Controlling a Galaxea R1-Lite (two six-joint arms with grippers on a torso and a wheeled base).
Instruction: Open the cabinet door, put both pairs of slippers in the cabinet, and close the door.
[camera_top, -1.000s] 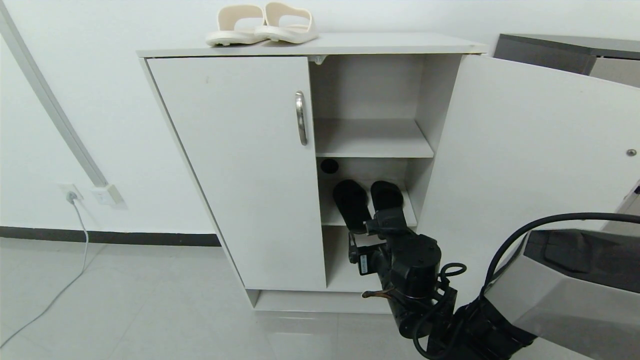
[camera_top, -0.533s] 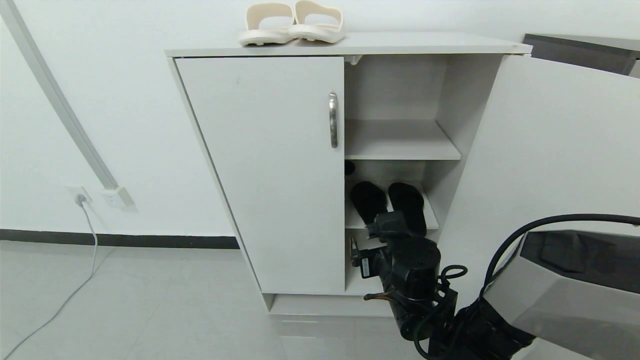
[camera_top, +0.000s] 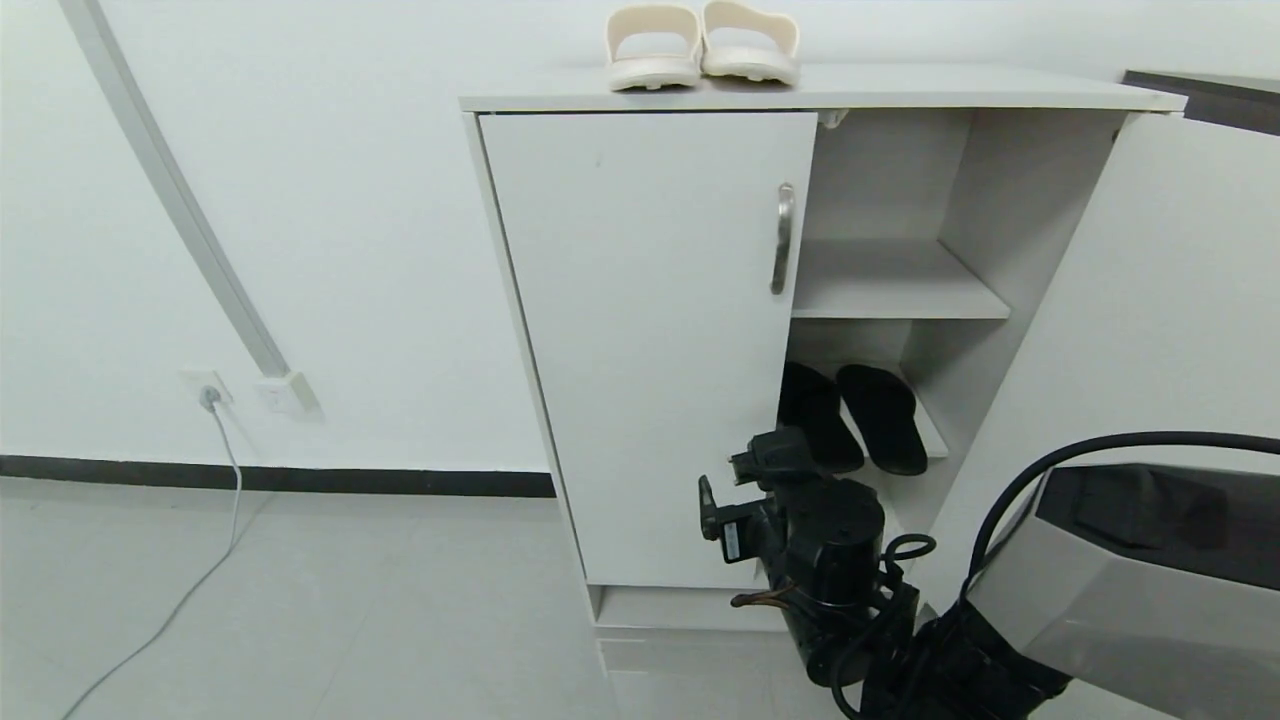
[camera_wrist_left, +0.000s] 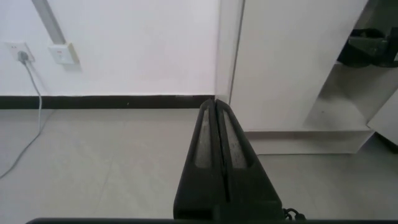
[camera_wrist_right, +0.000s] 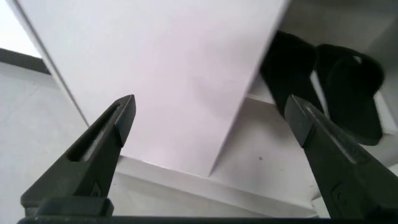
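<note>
Off the lower left corner of the cabinet (camera_top: 950, 100), left gripper (camera_wrist_left: 216, 107) closed tight. Atop the cabinet: beige slippers (camera_top: 745, 50). At the foot of its closed door (camera_top: 640, 350), right gripper (camera_wrist_right: 210, 106) spread wide; black slippers (camera_wrist_right: 348, 93) on the middle shelf, beyond its fingers (camera_wrist_right: 106, 143).

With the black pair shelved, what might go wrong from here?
The cream slippers sit high on the cabinet top near its front edge; a clumsy grasp might knock them off. The right gripper, jaws open, hangs close to the closed left door and might strike it.
</note>
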